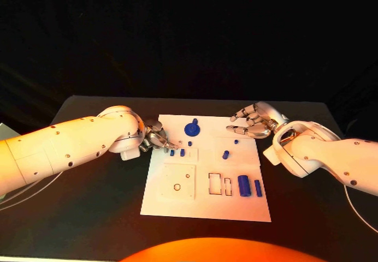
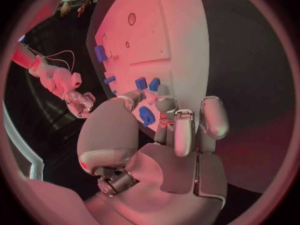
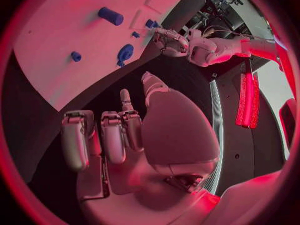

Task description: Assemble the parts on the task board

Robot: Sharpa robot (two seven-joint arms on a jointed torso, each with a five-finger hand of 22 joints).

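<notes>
Head view: the left hand (image 1: 155, 137) is seen at the task board (image 1: 206, 210)'s left edge, fingertips bunched over two small blue pegs (image 1: 177, 153); a grip can't be confirmed. The right hand (image 1: 250, 121) is held curled, empty. Pegs look light, rigid, slick, so they're probably best pinched at the sides.

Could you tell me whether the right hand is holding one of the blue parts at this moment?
No, in the head view the right hand hovers at the task board's far right corner with its fingers curled around nothing.

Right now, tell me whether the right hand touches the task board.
Apart. The right wrist view shows the right hand over black table, clear of the task board.
</notes>
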